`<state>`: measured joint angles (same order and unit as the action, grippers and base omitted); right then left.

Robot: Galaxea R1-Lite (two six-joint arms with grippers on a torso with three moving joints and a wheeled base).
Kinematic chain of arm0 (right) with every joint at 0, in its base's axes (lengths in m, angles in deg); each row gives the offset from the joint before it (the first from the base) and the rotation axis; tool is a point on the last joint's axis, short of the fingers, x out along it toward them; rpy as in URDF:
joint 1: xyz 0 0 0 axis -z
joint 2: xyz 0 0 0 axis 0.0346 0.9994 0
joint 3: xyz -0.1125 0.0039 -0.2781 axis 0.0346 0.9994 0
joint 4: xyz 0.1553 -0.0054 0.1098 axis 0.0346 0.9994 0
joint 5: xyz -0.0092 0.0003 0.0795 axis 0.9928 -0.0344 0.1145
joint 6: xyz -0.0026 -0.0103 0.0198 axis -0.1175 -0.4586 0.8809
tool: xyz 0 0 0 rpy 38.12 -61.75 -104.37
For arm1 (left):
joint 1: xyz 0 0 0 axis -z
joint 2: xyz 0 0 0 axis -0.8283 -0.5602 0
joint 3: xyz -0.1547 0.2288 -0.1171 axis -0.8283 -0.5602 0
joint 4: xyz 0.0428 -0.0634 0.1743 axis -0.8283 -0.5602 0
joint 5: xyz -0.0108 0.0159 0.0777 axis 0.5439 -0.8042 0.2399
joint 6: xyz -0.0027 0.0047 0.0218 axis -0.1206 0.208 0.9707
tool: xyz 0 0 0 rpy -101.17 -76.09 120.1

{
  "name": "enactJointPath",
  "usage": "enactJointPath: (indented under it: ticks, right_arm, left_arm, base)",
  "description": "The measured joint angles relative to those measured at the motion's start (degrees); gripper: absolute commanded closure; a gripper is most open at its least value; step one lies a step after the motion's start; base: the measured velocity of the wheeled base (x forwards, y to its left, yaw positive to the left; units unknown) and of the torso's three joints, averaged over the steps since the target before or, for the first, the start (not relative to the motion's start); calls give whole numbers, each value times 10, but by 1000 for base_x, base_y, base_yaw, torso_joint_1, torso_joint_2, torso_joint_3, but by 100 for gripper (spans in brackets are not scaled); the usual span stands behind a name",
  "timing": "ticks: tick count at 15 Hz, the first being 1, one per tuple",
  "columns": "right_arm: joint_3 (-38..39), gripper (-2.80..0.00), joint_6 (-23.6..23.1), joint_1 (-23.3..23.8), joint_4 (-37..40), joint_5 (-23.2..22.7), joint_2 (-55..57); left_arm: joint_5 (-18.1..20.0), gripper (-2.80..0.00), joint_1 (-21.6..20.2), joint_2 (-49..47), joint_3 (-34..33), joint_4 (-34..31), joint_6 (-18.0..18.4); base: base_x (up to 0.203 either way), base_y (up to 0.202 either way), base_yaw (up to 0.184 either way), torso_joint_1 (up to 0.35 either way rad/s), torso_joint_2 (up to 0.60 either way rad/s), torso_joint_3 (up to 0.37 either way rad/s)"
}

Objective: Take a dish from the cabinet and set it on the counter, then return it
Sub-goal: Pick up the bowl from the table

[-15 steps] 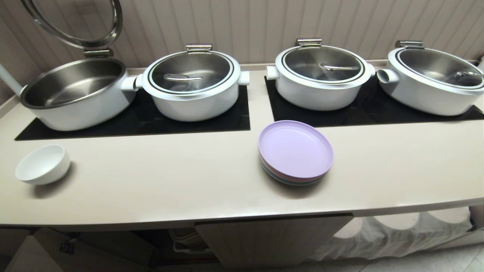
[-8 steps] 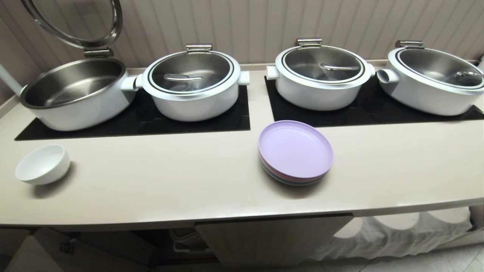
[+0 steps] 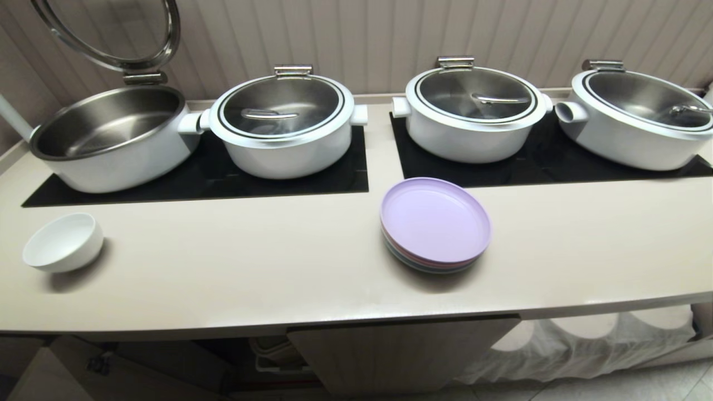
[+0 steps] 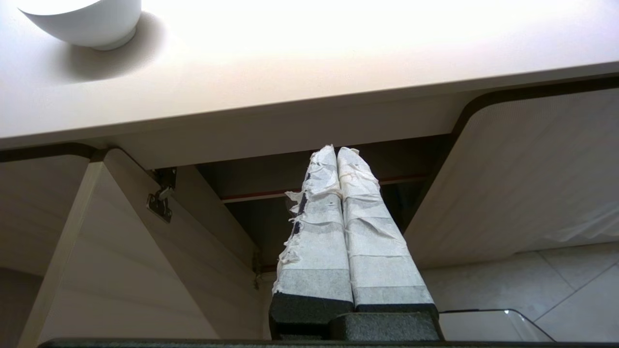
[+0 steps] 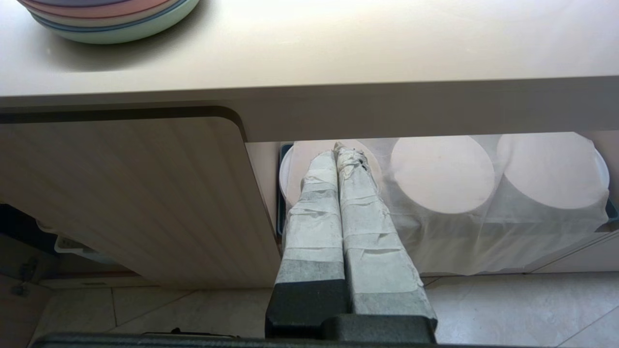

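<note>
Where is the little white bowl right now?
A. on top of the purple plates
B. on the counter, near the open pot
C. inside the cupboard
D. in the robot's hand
B: the white bowl sits on the counter, in front of the open pot, with no gripper touching it.

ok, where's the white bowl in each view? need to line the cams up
Head view: the white bowl sits at the far left, on the counter, in front of the open pot.
Left wrist view: the white bowl is in the top left corner, cut off by the edge, on the counter above the open cabinet door.
Right wrist view: not in it.
Shared landmark: the counter's rounded front edge, seen in all three.
</note>
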<state>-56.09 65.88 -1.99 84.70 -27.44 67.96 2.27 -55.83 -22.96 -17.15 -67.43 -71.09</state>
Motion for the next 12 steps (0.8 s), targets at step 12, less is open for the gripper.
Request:
enactJointPath:
  ticks: [12]
  right_arm:
    - [0, 0, 0, 0, 0, 0, 0]
  left_arm:
    - [-5, 0, 0, 0, 3, -15, -20]
  base:
    - [0, 0, 0, 0, 0, 0]
